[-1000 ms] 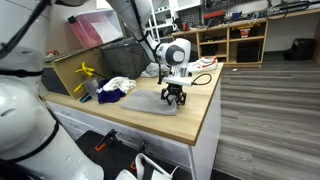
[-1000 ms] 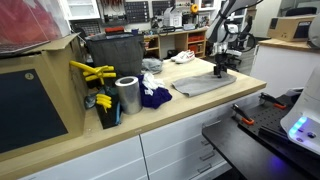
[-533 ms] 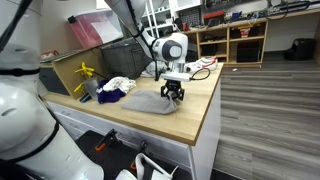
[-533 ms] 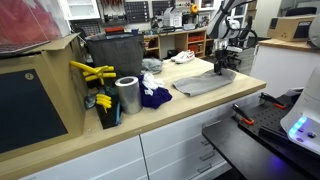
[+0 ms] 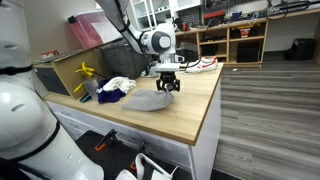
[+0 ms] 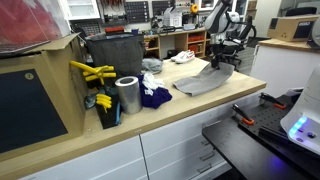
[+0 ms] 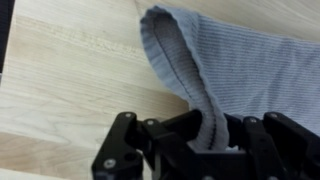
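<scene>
A grey cloth (image 5: 146, 101) lies on the wooden worktop (image 5: 190, 115), with one edge lifted off the wood. My gripper (image 5: 167, 86) is shut on that lifted edge. In the wrist view the ribbed grey cloth (image 7: 240, 70) runs down in a fold between the black fingers (image 7: 150, 140), pinched at my gripper (image 7: 208, 140). In an exterior view the grey cloth (image 6: 198, 82) slopes up from the worktop to my gripper (image 6: 221, 62).
A white and dark blue cloth heap (image 5: 117, 87) lies next to the grey one. A yellow tool (image 5: 87, 73), a metal can (image 6: 127, 95) and a dark bin (image 6: 113, 55) stand at the back. The worktop's edge (image 5: 205, 130) drops to the floor.
My gripper has shut on the edge of the grey cloth and risen, pulling that edge up with it.
</scene>
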